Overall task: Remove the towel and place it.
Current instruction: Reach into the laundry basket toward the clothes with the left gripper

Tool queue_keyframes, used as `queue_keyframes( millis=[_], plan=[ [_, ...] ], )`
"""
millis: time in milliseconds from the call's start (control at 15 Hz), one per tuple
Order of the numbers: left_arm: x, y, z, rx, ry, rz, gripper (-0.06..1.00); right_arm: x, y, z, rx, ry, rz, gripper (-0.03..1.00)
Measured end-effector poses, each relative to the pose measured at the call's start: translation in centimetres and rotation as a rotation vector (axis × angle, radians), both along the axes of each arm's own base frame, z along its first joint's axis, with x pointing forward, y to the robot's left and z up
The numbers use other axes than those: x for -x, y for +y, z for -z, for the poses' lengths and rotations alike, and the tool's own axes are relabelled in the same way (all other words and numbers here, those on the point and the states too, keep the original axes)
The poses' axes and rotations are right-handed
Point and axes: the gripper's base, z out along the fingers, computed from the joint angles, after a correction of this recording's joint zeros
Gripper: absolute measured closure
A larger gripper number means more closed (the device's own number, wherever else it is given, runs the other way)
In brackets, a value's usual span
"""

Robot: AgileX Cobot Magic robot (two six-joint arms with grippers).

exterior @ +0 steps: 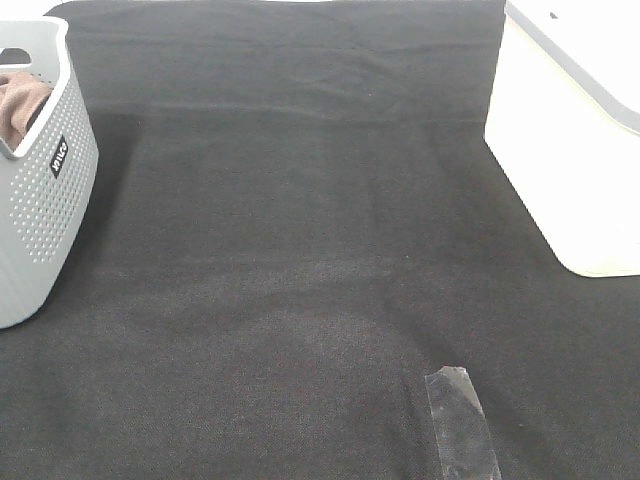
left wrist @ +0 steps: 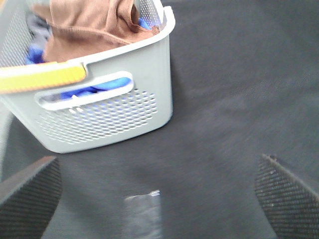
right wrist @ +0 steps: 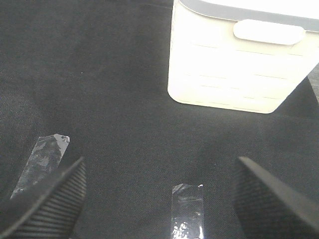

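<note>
Left pincer (left wrist: pixel 157 199) spread wide, empty, above table (left wrist: pixel 239 74). Right pincer (right wrist: pixel 159 199) likewise released; white bin (right wrist: pixel 234 74) ahead of it. Towel (left wrist: pixel 84 25) ahead of left pincer, heaped inside grey basket (left wrist: pixel 104 124). Judge task unstarted: you have grasp, lift-out, placement all left.

Glare washes out the white bin (right wrist: pixel 234 69) beyond the right fingers (right wrist: pixel 50 199); blur softens the grey basket (left wrist: pixel 109 124) beyond the left fingers (left wrist: pixel 30 194).
</note>
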Motion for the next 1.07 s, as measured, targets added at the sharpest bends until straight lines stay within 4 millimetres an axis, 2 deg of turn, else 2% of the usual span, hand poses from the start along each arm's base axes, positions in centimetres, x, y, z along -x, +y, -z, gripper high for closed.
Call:
queue_keyframes(
  millis=[133,200,400,533,733,933,1067],
  plan=[
    [-0.7,0.2,-2.4,-0.184,0.07,0.079,-0.03,0.0,0.0,0.0,0.0,0.0,0.0,0.2],
    [-1.7,0.2,-4.0,-0.286,0.126,0.131,-0.03,0.0,0.0,0.0,0.0,0.0,0.0,0.2],
    [-6.8,0.6,-8.5,-0.563,0.247,0.267,-0.03,0.0,0.0,0.0,0.0,0.0,0.0,0.2],
    [-11.3,1.1,-10.5,-0.704,0.34,0.309,-0.03,0.0,0.0,0.0,0.0,0.0,0.0,0.2],
    [-18.6,2.2,-10.8,-0.881,0.52,0.307,-0.03,0.0,0.0,0.0,0.0,0.0,0.0,0.2],
    [-25.1,3.3,-9.1,-1.053,0.633,0.311,-0.03,0.0,0.0,0.0,0.0,0.0,0.0,0.2],
    [-28.4,4.6,-8.0,-1.088,0.669,0.313,-0.03,0.0,0.0,0.0,0.0,0.0,0.0,0.2]
  ],
)
